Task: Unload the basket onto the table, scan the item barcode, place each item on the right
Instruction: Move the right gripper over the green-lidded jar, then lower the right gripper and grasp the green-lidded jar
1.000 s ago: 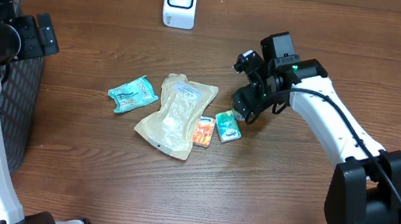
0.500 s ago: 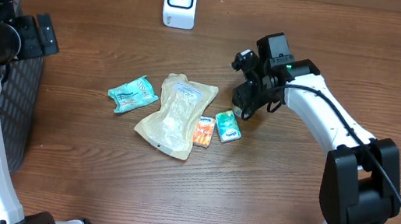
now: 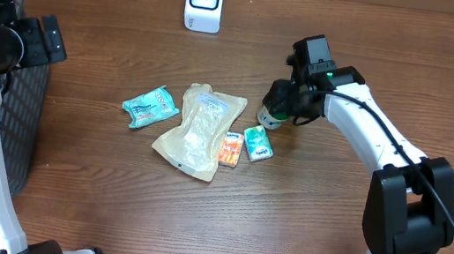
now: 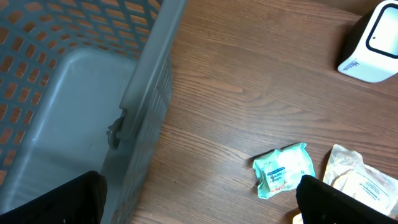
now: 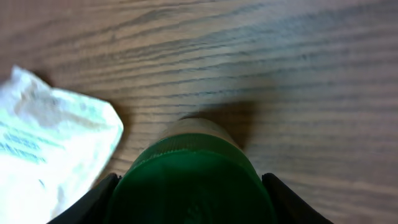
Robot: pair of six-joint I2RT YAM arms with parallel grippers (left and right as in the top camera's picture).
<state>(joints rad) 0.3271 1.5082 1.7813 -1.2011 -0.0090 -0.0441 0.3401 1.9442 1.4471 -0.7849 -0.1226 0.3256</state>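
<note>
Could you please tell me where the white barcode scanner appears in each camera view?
Overhead: the white scanner stands at top centre.
Left wrist: the scanner is in the upper right corner, partly cut off.
Right wrist: not in it; a green-capped bottle fills the foreground.
Shared landmark: the teal packet, left of the tan pouch overhead, shows lower right in the left wrist view.

White-shelled arms (image 3: 375, 135) with bulky black joints (image 3: 408, 219).
</note>
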